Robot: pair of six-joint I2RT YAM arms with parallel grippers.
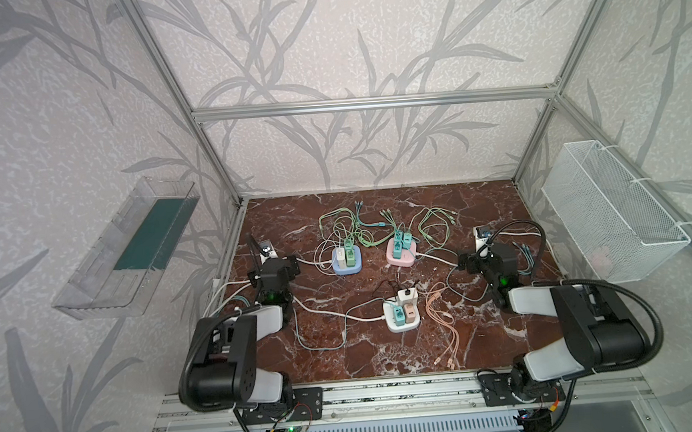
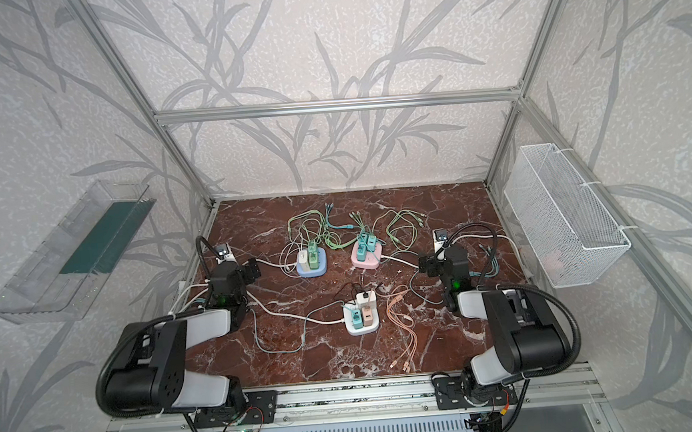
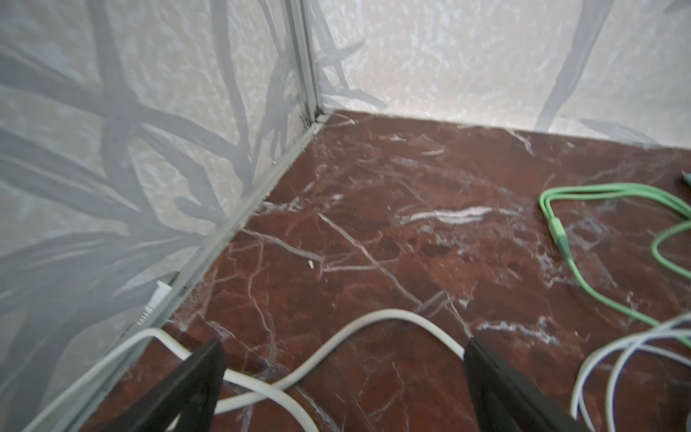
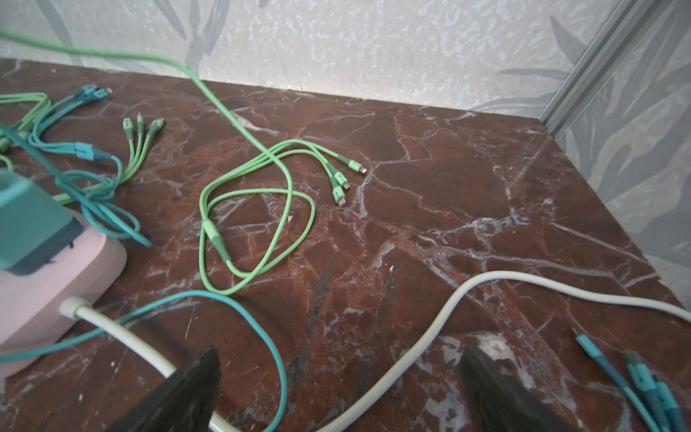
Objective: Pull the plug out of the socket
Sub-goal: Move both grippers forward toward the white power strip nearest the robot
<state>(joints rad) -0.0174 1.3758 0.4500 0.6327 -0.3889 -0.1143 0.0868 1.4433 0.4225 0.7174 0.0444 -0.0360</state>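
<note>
Three socket cubes stand on the red marble table [image 1: 346,359]: a blue one [image 1: 347,268] with a white plug [image 1: 341,258] and a green plug [image 1: 350,258], a pink one [image 1: 405,259] with teal plugs [image 1: 397,251], and a white one [image 1: 402,325] with teal, peach and white plugs. My left gripper [image 1: 293,265] hangs open left of the blue socket, over a white cord [image 3: 336,340]. My right gripper [image 1: 465,262] hangs open to the right of the pink socket [image 4: 56,284]. Nothing is between either pair of fingers.
Loose green cables [image 4: 261,209], teal cables [image 4: 93,149] and a peach cable [image 1: 444,327] lie across the table. White power cords [image 4: 430,329] run to the side walls. A clear bin [image 1: 130,249] hangs on the left wall, a white wire basket [image 1: 610,211] on the right.
</note>
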